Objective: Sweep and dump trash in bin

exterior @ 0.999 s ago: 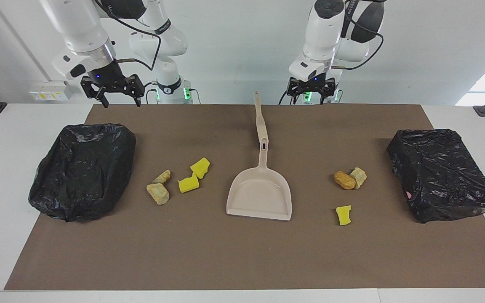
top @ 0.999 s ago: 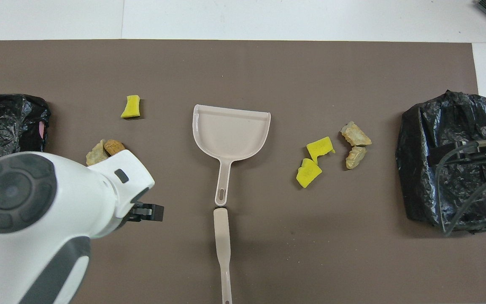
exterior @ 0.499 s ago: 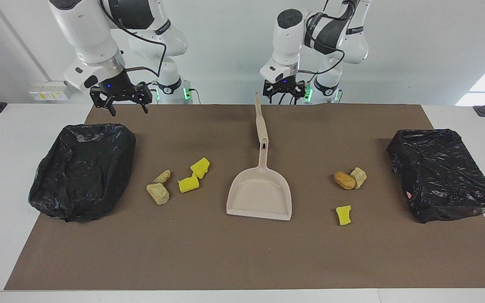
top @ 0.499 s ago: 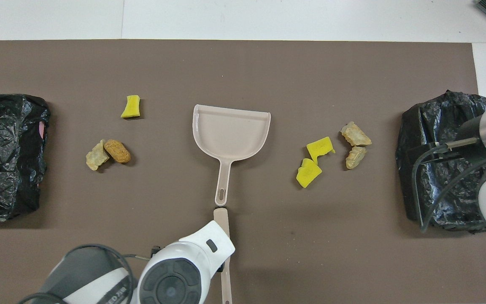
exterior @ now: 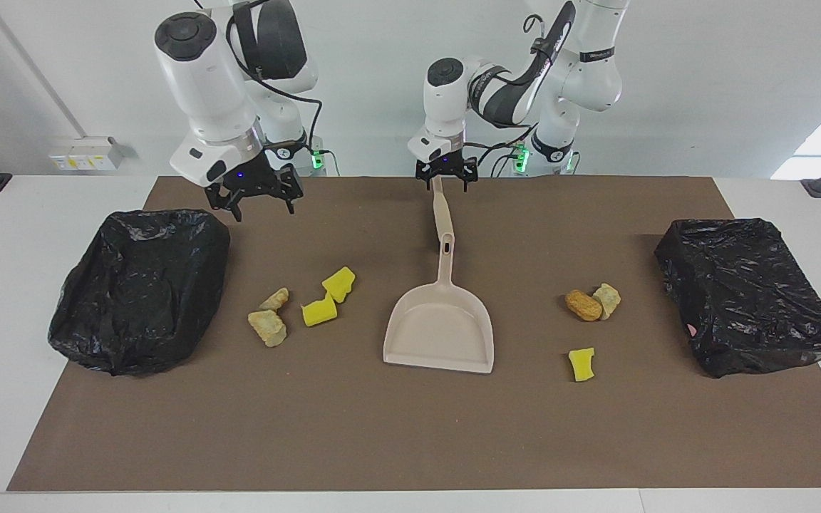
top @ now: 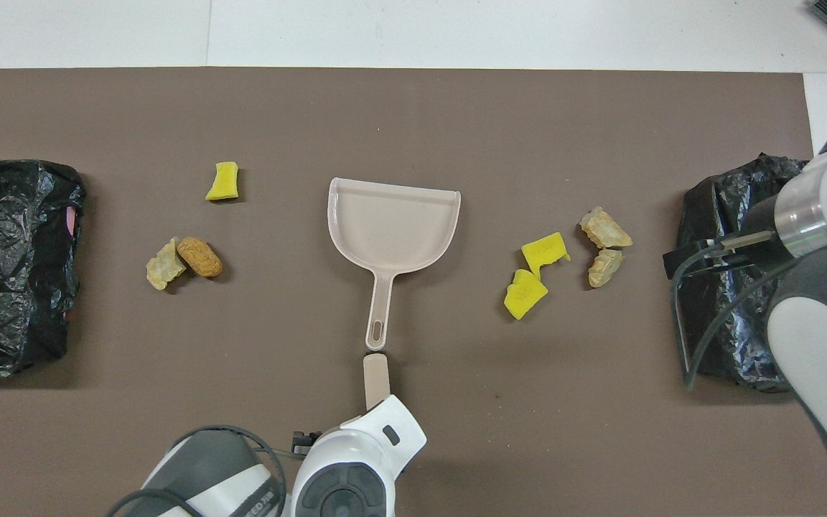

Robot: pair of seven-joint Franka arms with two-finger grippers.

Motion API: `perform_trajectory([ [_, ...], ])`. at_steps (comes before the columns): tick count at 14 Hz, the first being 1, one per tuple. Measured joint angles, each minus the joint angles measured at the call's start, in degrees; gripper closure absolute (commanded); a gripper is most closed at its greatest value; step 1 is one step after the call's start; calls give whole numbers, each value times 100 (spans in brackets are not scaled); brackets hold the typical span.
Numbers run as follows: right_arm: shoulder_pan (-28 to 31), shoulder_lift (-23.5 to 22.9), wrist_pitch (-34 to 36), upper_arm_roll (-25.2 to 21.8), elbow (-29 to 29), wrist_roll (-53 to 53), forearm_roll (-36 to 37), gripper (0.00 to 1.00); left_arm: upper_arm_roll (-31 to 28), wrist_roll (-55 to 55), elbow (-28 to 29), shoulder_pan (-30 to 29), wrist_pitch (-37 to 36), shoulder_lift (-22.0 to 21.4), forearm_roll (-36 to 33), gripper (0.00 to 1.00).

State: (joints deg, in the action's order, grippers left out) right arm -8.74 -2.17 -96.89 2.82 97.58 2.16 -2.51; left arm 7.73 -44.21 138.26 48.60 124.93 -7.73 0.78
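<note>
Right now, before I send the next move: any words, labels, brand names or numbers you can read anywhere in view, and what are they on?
None can be read for certain.
Left arm: a band of lettering on a joint, too small to read.
Left arm in the overhead view: partial lettering at the frame edge, cut off and unreadable.
Dustpan, scraper, trash pieces and both black bins: no text.

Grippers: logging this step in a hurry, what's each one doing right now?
Left gripper: over the beige scraper's handle, grip cannot be told.
Right gripper: open, empty, near a black bin.
</note>
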Motion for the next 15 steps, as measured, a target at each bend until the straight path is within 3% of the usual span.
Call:
perform_trajectory([
  [4,-239,-409,-564,15,1,269,-257,0,3,-246,143,265,184,17,1,0],
  [5,-351,-509,-747,17,-10,442,-295,0,2,-303,168,301,224,18,1,26],
  [7,-576,-672,-1039,24,-70,871,-436,0,-1,-323,182,328,245,18,30,40],
  [9,-729,-826,-1398,30,-129,1270,-633,0,-8,-323,188,339,246,18,57,100],
  [15,-1364,-1509,-2195,37,-344,2464,-744,0,-52,-259,191,337,201,18,62,100],
])
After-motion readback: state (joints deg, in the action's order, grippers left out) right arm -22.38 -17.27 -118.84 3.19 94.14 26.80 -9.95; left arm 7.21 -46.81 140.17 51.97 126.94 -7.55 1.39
